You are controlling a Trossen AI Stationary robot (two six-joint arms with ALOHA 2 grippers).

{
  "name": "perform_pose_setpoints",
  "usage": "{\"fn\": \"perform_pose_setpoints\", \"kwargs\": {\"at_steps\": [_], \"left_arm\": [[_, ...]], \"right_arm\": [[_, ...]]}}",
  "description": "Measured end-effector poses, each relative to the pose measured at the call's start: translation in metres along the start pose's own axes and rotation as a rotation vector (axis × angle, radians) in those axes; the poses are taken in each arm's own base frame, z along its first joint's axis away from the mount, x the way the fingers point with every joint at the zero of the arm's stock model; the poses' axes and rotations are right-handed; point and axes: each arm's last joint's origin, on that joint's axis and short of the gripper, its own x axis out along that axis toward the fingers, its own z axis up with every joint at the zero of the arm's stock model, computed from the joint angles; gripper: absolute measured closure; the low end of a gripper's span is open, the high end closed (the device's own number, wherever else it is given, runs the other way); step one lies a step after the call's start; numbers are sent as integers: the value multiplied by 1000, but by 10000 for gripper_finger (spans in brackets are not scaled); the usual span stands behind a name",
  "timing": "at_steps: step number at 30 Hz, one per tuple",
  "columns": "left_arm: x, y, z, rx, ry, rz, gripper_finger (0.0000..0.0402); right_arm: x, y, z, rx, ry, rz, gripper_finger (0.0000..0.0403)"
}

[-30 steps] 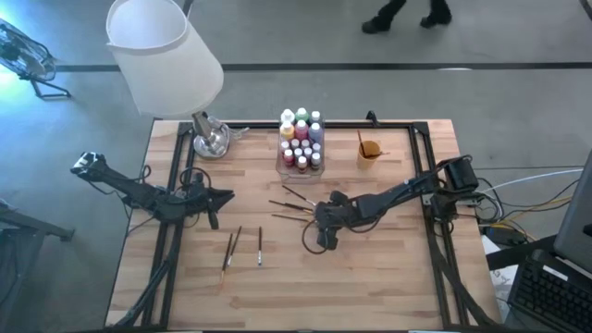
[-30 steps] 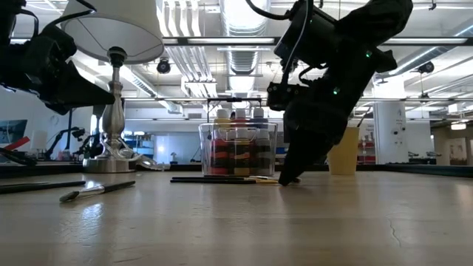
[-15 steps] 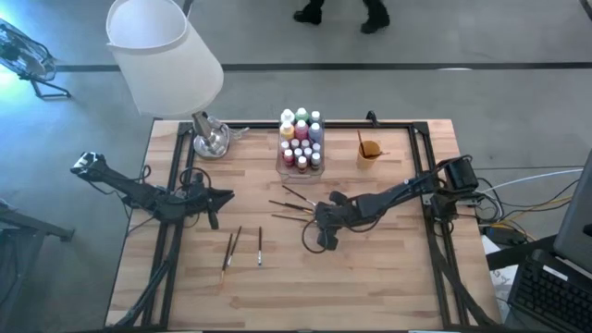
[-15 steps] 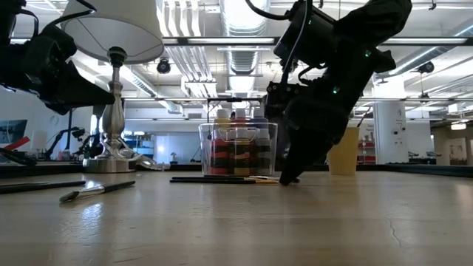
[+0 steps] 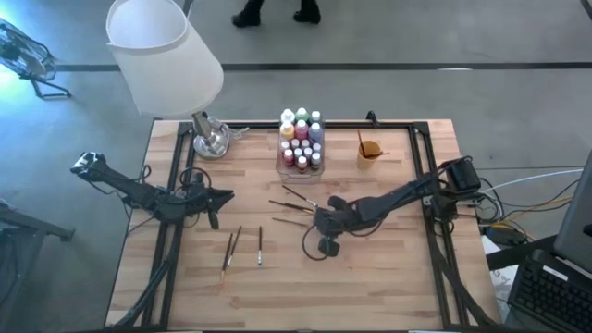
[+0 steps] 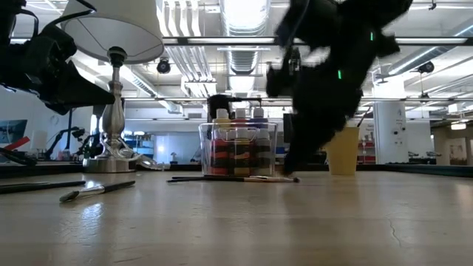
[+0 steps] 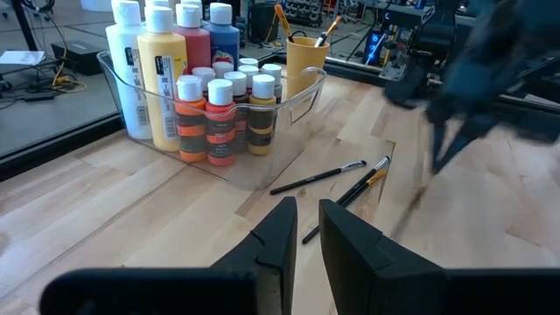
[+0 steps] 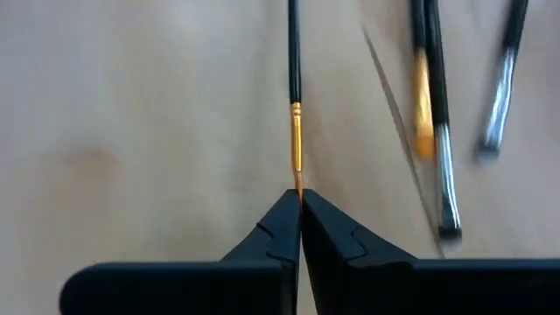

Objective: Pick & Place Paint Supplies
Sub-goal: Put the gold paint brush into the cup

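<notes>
Lamp [image 5: 165,57]: far-left corner of table [image 5: 370,277]; bystander, no part in the task.
L gripper [image 5: 215,198]: parked at left side, off the work. In left wrist view I see its fingers [image 7: 278,236] near-closed w/ a thin gap, nothing between them.
Loose brushes, left [image 5: 242,246]: three lying just in front of L gripper, apart from it, untouched.
Clear box [image 5: 302,141]: back centre, holds the paint bottles [image 7: 219,114], white caps up. Bottles look already placed.
Brush cluster, centre [image 5: 291,205]: several dark-handled brushes fanned out in front of the box, between box and R gripper.
R gripper [image 5: 326,218]: low at table centre. Right wrist view shows fingers pinched together on the tip of one paintbrush [image 8: 294,96], gold ferrule right at the pinch.
Change vs 1 s ago: R wrist has shifted and blurs in low view; the held brush now lies out flat from the cluster. I read this as grasp made, lift starting.
Orange cup [image 5: 369,148]: right of box, two brushes standing in it; likely drop-off, my guess only.
Task status: bottles done, brushes still mostly on table.
</notes>
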Motion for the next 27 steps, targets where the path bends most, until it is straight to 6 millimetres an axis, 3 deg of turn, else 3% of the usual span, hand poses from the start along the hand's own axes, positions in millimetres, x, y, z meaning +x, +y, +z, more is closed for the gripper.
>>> {"fn": "perform_pose_setpoints", "kwargs": {"at_steps": [6,11,18,27], "left_arm": [[0,0,0,0,0,0,344],[0,0,0,1,1,0,346],[0,0,0,2,2,1,344],[0,0,0,4,3,1,344]], "right_arm": [[-52,20,35,-60,-10,-56,395],[-120,32,60,-95,77,-226,395],[-210,15,84,-13,177,-437,395],[-275,-29,122,128,-15,-359,395]]}}
